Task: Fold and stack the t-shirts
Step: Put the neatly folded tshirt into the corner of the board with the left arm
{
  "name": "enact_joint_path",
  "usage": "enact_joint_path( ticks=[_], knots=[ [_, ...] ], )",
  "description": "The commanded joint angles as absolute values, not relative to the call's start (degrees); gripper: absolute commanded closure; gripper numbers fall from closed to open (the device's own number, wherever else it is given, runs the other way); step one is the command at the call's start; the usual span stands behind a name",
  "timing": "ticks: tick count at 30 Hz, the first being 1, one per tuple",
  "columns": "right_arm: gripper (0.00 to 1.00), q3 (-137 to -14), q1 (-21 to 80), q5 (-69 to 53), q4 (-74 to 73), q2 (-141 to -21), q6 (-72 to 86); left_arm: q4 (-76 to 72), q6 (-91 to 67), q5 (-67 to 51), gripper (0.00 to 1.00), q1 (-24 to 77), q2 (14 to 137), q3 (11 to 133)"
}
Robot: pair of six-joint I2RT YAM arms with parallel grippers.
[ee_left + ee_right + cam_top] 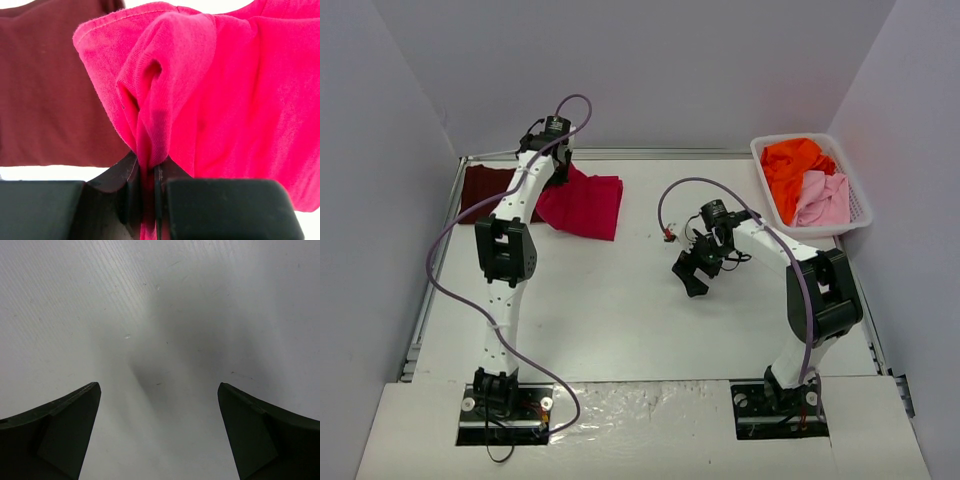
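Note:
A crimson-red t-shirt [585, 205] lies folded at the back left of the table, partly over a dark maroon t-shirt [482, 190]. My left gripper [558, 165] is shut on a bunched edge of the red t-shirt [200, 90], the cloth pinched between its black fingers [120, 180]. The maroon t-shirt [50, 90] fills the left of that wrist view. My right gripper [692, 275] hangs open over bare table near the middle, nothing between its fingertips [75, 415]. Orange [795, 170] and pale pink [823, 198] t-shirts sit crumpled in the basket.
A white mesh basket [858, 210] stands at the back right corner. Grey walls close in the table on three sides. Purple cables loop from both arms, the left one [450, 260] hanging out past the arm's left side.

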State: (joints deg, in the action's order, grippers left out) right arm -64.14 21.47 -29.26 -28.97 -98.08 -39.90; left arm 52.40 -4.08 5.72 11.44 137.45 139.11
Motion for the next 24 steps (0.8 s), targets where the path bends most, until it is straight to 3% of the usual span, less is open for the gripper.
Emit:
enact_joint_path(
  ticks=[1, 24],
  knots=[
    [0.0, -63.28, 21.97, -28.21, -30.15, -98.35, -39.38, 52.12, -1.06, 11.69, 0.98, 10.55, 132.1, 141.93],
    [0.0, -62.75, 22.85, -23.82, -30.15, -102.92, -39.11, 53.09, 6.41, 15.38, 0.97, 7.74, 129.9, 152.66]
  ],
)
